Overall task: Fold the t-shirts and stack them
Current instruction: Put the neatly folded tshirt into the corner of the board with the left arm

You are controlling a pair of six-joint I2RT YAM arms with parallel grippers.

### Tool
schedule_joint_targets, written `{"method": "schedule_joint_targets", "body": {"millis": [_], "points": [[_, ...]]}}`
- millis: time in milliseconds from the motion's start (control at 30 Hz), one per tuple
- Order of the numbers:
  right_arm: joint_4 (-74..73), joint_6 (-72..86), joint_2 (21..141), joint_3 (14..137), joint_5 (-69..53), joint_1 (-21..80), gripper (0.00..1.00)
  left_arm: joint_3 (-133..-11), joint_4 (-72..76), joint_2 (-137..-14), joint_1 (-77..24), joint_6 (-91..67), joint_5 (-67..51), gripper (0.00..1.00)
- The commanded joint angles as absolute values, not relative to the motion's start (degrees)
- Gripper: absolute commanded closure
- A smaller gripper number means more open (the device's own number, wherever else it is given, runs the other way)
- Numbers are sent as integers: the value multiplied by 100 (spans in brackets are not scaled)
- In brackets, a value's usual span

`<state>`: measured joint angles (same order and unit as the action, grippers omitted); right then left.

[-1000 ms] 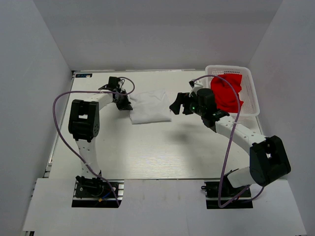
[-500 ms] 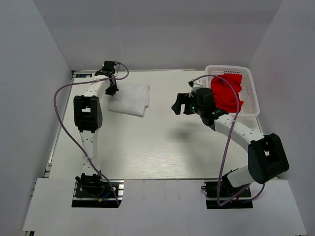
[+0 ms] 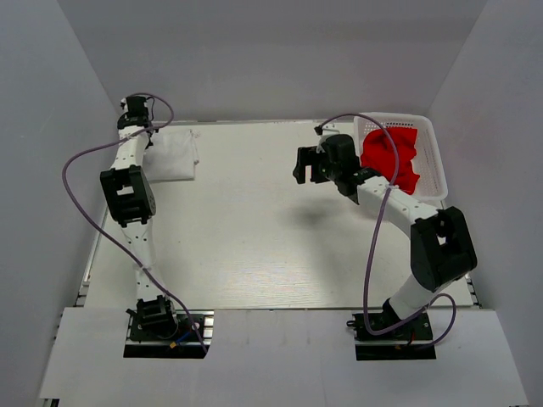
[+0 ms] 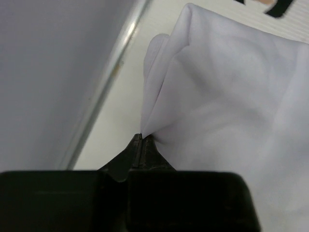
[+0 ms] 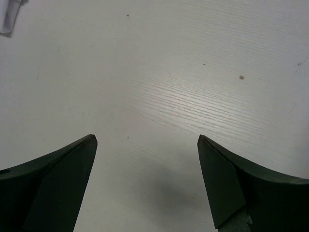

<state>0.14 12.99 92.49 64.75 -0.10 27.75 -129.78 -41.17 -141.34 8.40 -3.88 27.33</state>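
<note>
Left end effector (image 4: 140, 145), clamped tight on a corner of the white t-shirt (image 3: 174, 153), has hauled it from the middle of the surface (image 3: 254, 237) into the far-left corner, hard by the edge, with little room beyond. That frees the centre. Right end effector (image 3: 310, 164) hangs spread wide beside the basket (image 3: 439, 170), red t-shirt (image 3: 392, 157) inside.

White wood-grain table (image 3: 254, 246) sits boxed in by plain pale grey panels: back wall (image 3: 271, 59), left wall (image 3: 42, 186), right wall (image 3: 501, 136). Metal rail (image 4: 104, 82) runs along the table's left edge. White board (image 3: 280, 356) covers the near edge. Light is even, shadows soft.
</note>
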Motion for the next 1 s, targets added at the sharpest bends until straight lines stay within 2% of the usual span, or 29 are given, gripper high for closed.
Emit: {"method": "schedule_joint_targets", "body": {"millis": [0, 133, 200, 267, 300, 333, 367, 400, 433, 533, 667, 767, 833, 867, 967], "points": [[-158, 1099, 9360, 6951, 150, 2751, 10, -13113, -3596, -13939, 984, -141, 2532, 100], [-132, 1108, 9483, 7093, 141, 2751, 10, -13393, -3393, -14010, 1090, 26, 2531, 100], [-167, 1116, 9536, 7180, 97, 2751, 10, -13499, -3322, -14080, 1142, 79, 2531, 91], [-237, 1169, 9562, 7250, 97, 2751, 10, -13500, -3148, -14133, 1143, 210, 2531, 87], [-255, 1169, 9580, 7251, 88, 2751, 10, -13500, -3086, -14133, 1143, 263, 2462, 80], [-255, 1178, 9571, 7251, 79, 2760, 10, -13439, -3015, -14133, 1143, 264, 2461, 71], [-255, 1204, 9563, 7260, 70, 2751, 10, -13438, -2954, -14133, 1143, 325, 2461, 54], [-272, 1204, 9571, 7251, 44, 2768, 10, -13438, -2953, -14081, 1143, 325, 2461, 11], [-272, 1222, 9493, 7251, 61, 2751, 10, -13438, -2953, -14080, 1143, 325, 2461, 0], [-290, 1292, 9388, 7164, 61, 2768, 10, -13509, -3172, -13888, 1143, 176, 2427, 0], [-150, 1432, 9054, 6865, 62, 2768, 10, -13027, -3480, -13264, 1003, -228, 2373, 0], [-62, 1581, 8729, 6522, 53, 2768, 10, -12149, -3533, -12432, 809, -701, 1796, 0], [-79, 1652, 8614, 6233, 53, 2769, 10, -11166, -3455, -11912, 669, -1393, 1171, 0], [-97, 1722, 8431, 6171, 61, 2760, 10, -10336, -3324, -11300, 529, -1502, 760, 0], [-105, 1933, 8123, 5696, 141, 2751, 10, -9084, -2558, -10400, 169, -1687, -49, 0]]}}
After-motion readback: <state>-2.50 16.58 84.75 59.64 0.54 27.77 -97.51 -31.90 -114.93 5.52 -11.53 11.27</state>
